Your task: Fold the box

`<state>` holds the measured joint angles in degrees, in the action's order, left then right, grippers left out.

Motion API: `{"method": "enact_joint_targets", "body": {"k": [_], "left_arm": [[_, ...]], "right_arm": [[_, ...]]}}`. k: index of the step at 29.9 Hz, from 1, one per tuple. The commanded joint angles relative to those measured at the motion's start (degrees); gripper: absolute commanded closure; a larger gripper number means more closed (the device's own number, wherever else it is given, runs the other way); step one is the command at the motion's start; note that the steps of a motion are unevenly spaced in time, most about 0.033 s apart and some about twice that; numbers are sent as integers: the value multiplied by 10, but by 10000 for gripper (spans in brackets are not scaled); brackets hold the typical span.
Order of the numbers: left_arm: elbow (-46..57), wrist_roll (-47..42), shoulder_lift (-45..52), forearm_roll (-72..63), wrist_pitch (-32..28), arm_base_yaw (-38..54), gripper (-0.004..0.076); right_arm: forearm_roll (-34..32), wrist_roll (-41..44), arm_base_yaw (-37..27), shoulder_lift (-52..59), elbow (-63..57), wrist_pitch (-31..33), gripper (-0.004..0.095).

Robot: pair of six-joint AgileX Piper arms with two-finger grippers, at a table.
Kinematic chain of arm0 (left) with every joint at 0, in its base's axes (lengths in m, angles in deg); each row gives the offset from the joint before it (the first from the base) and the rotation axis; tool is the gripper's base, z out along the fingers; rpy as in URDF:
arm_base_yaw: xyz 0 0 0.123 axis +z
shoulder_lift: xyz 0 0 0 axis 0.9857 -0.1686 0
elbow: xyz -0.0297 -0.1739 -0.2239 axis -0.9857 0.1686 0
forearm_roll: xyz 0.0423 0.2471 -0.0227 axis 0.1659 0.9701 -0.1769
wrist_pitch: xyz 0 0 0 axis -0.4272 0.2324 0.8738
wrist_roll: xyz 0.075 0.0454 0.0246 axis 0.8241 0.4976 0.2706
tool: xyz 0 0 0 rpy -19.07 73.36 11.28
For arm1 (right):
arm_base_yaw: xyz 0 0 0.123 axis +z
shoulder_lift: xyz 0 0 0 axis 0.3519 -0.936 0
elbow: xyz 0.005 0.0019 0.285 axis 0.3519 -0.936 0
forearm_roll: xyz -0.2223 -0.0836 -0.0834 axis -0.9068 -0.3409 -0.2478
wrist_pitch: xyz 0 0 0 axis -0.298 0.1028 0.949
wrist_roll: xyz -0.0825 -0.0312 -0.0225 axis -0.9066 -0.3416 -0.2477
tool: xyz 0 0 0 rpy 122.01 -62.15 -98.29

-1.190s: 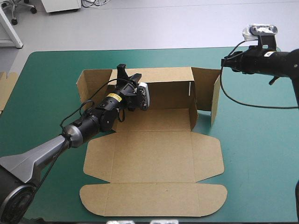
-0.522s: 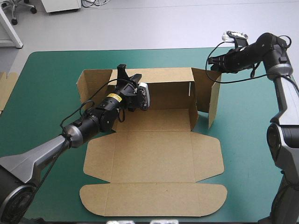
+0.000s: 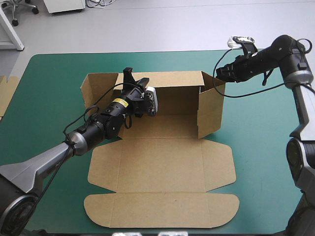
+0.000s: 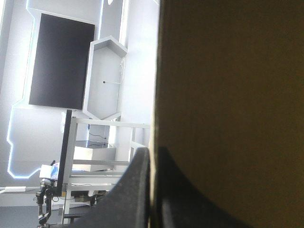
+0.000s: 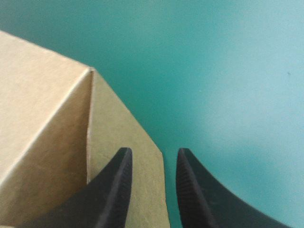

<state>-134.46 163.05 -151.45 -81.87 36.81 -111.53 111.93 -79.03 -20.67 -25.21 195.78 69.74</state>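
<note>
"Box [image 3: 162, 128] first: where is it?"

"In the middle of the teal-green tabletop [image 3: 54, 73], brown and half raised. Its back wall [image 3: 177, 81] stands upright along the far side. The right wall [image 3: 210, 110] stands too and meets the back wall at the far right corner. The lid [image 3: 162, 167] lies flat on the cover toward the near edge."

"And your left claw?"

"My left claw [image 3: 130, 73] is at the left part of the back wall, its black fingers all but closed on the wall's top rim. From my left wrist I see the board's edge run straight into the slit between the fingertips. One finger [image 4: 126, 194] is on the outer side, and the brown sheet fills the other side."

"The right one?"

"My right claw [image 3: 220, 73] is at the far right corner, by the top of the right wall on its outer side. Its fingers are a little apart and grip nothing. From my right wrist, the board's edge passes under the gap. One finger is over the brown board, the other over bare cover. I cannot tell whether either touches the board."

"Anything else?"

"An edge of more board [image 3: 5, 96] shows at the tabletop's left edge, well apart from the box."
</note>
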Motion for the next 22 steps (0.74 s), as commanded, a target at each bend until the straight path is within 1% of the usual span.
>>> {"method": "enact_joint_targets", "body": {"k": [1,5,12,15,20,22], "left_arm": [[-15,-12,23,-21,-44,-4,734],[-15,-11,23,-21,-44,-4,734],[-15,-11,23,-21,-45,-4,734],[-15,-11,23,-21,-44,-4,734],[-15,-10,23,-21,-45,-4,734],[-15,-10,23,-21,-45,-4,734]], "right_arm": [[78,-68,2,65,-58,-54,616],[144,-147,2,107,-166,-113,620],[205,-283,2,173,-300,-176,627],[234,-342,2,193,-340,-172,626],[268,-417,2,193,-365,-132,608],[267,-416,2,193,-371,-124,577]]}}
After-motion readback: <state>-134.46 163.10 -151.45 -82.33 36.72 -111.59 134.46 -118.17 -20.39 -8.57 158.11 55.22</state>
